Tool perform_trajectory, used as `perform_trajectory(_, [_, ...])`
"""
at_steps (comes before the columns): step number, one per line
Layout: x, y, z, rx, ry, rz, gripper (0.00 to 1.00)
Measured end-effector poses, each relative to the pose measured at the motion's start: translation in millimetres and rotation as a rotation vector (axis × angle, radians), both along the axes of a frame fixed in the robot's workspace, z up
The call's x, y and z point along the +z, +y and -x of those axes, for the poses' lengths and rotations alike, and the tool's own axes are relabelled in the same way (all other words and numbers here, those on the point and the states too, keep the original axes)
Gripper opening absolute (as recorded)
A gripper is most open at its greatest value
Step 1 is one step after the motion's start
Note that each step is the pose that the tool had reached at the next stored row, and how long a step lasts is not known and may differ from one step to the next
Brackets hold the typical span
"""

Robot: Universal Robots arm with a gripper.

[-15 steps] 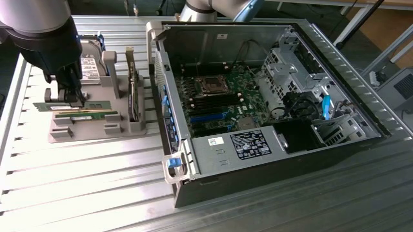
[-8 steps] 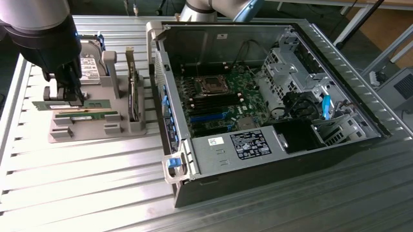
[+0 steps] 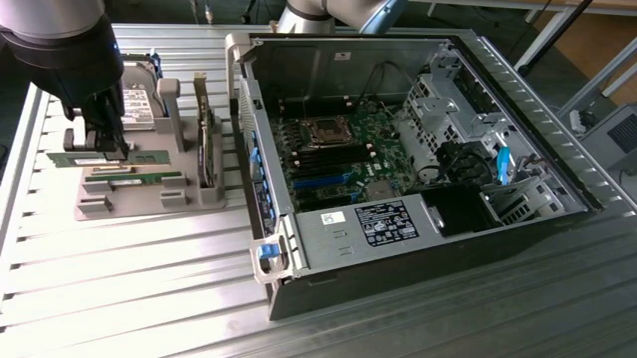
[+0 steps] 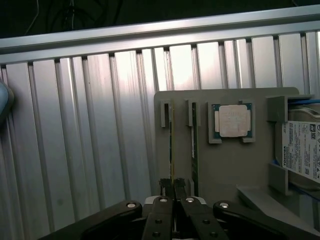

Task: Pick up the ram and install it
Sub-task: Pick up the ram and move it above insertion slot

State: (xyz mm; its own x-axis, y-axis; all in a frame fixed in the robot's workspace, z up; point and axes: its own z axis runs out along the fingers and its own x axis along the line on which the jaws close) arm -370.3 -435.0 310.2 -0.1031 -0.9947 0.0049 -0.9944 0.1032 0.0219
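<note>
The ram (image 3: 145,157) (image 4: 172,145) is held on edge at the left of the exterior view, above the gray holder (image 3: 149,201) (image 4: 225,170) on the slatted metal table (image 3: 119,283) (image 4: 75,140). A white label shows on its green face.

Gripper (image 3: 112,153) (image 4: 173,186): comes down from the upper left of the exterior view. The jaws are almost together and clamped on the thin upper edge of the ram. In the wrist view the 2 fingertips (image 4: 181,192) meet on that edge, 1 on each side. The stick is raised from its slot.

Count:
- 2 sticks. The second stick (image 3: 134,179) (image 4: 194,150) lies parallel to the held one, just beside it, on the side nearer the lower edge of the exterior view. It is not touched.
- 1 square silver processor (image 4: 233,121), seated in its own pocket of the holder, beside the ends of the sticks.
- 1 hard drive (image 3: 139,101) (image 4: 302,150), white label, at the far end of the holder.
- 1 expansion card (image 3: 204,149), upright, on the holder's side toward the case.
- 1 computer case (image 3: 329,67), open, filling the centre and right of the exterior view, with the motherboard (image 3: 344,153) exposed inside.
</note>
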Motion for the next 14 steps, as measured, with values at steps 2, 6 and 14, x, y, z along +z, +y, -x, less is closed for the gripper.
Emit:
perform_trajectory(2, [1.2,0.0,0.0,0.000,0.0000,0.0004,0.11])
perform_trajectory(6, [3.3,0.0,0.0,0.000,0.0000,0.0007,0.11])
perform_trajectory(14, [10.8,0.0,0.0,0.000,0.0001,0.0010,0.11])
